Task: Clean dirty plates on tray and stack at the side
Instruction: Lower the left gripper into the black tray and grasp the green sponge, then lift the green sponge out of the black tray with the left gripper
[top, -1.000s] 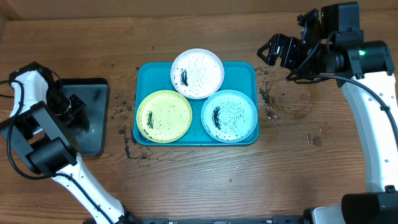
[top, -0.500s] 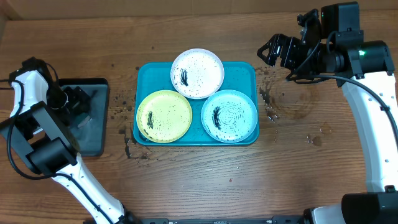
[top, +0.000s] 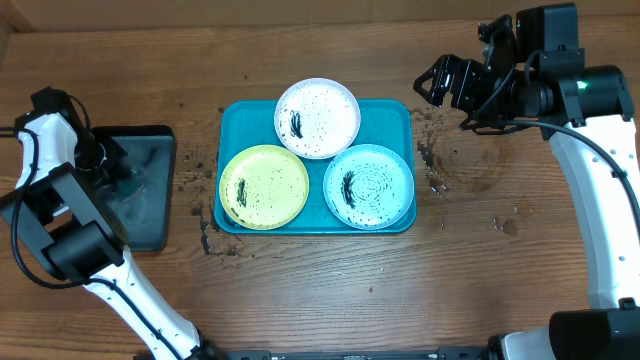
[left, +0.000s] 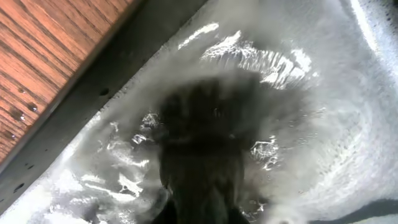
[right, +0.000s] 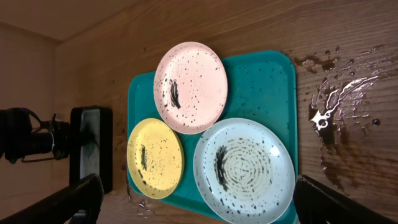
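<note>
The turquoise tray (top: 396, 114) lies mid-table and holds three speckled plates: white (top: 317, 118) at the back, yellow-green (top: 264, 186) front left, light blue (top: 369, 186) front right. In the right wrist view the tray (right: 264, 81) carries the same white (right: 191, 87), yellow-green (right: 155, 158) and light blue (right: 244, 171) plates. My right gripper (top: 445, 85) hovers open and empty above the table, right of the tray; it also shows in the right wrist view (right: 199, 190). My left gripper (top: 108, 168) is down in the small grey tray. Its jaws (left: 205, 186) are a dark blur in water.
The black-rimmed grey tray (top: 150, 215) at the far left holds shallow water (left: 336, 124); it also shows in the right wrist view (right: 93, 143). Dark wet splashes (top: 433, 160) mark the wood right of the turquoise tray, seen also from the right wrist (right: 336, 93).
My left gripper has shifted a little to the left and toward the back inside the grey tray. The right arm and the plates have not moved.
</note>
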